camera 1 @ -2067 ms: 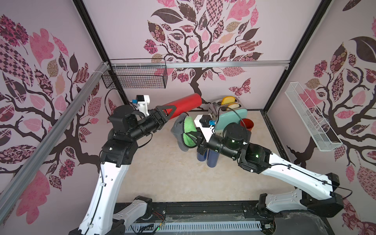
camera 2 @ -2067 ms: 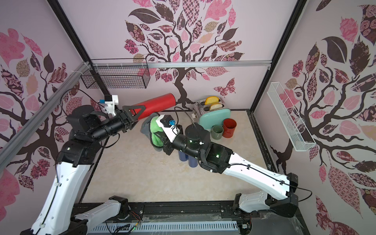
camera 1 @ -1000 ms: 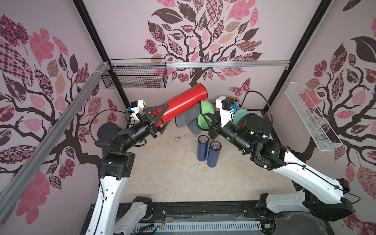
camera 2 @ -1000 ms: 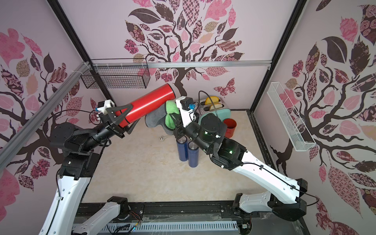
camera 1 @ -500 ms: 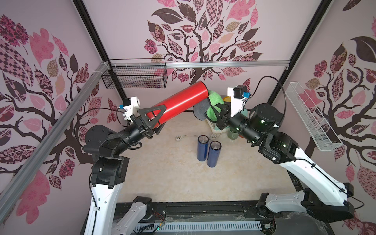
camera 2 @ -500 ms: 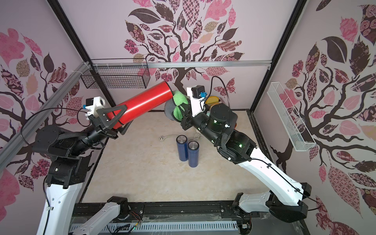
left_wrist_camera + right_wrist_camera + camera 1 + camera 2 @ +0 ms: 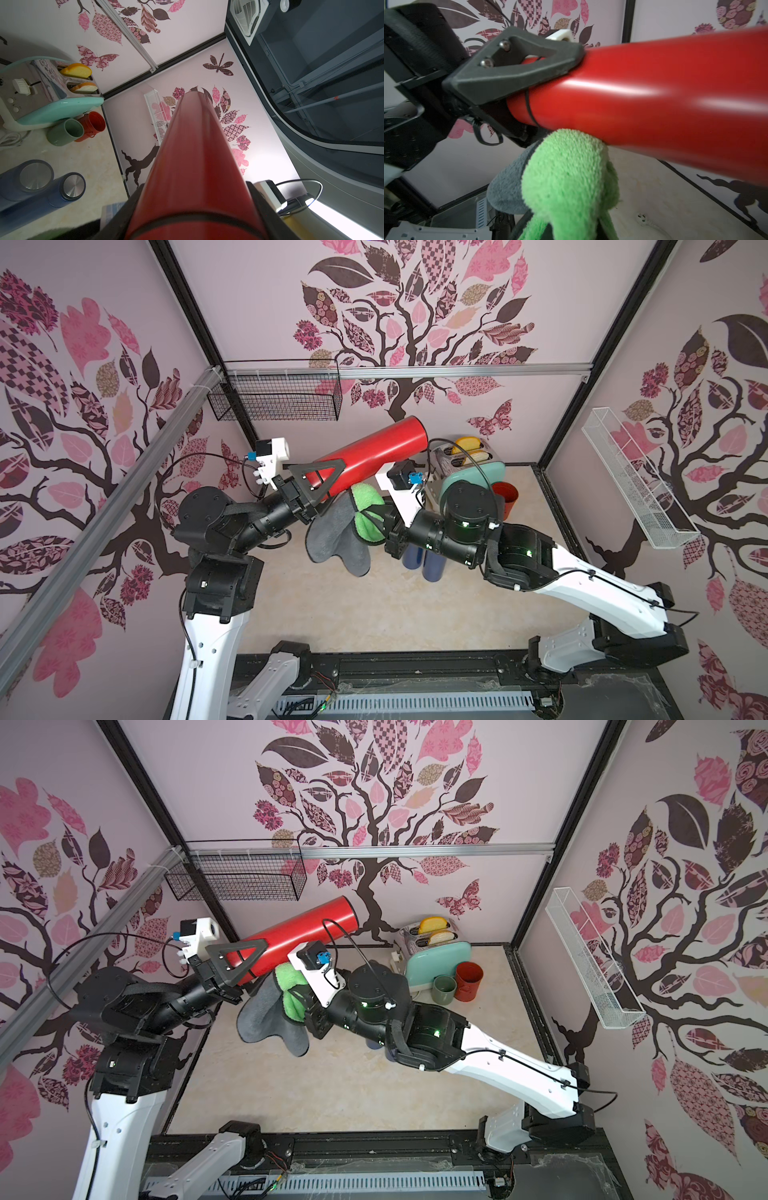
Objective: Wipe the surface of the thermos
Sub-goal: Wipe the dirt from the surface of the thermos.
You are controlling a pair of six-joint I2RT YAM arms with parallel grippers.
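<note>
The left gripper (image 7: pixel 328 485) is clamping the red thermos (image 7: pixel 374 452) near one end, tilted aloft, while the right gripper (image 7: pixel 376 523), pinching the green-and-grey cloth (image 7: pixel 362 512), is seemingly pressing it underneath, so long, firm strokes along the barrel are looking wisest.

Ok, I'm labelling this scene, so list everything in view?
red thermos: 1, red, tilted in the air, held at one end
cloth: 1, green and grey, against the thermos' underside
blue flasks: 2, blue, silver lids, upright on table
toaster: 1, teal, rear of table, bread in both slots
mugs: 2, green and red, beside toaster
wire baskets: 2, black on rear wall, white on right wall
left arm: 1, black-white, jaws shut on red thermos
right arm: 1, black-white, jaws shut on cloth
</note>
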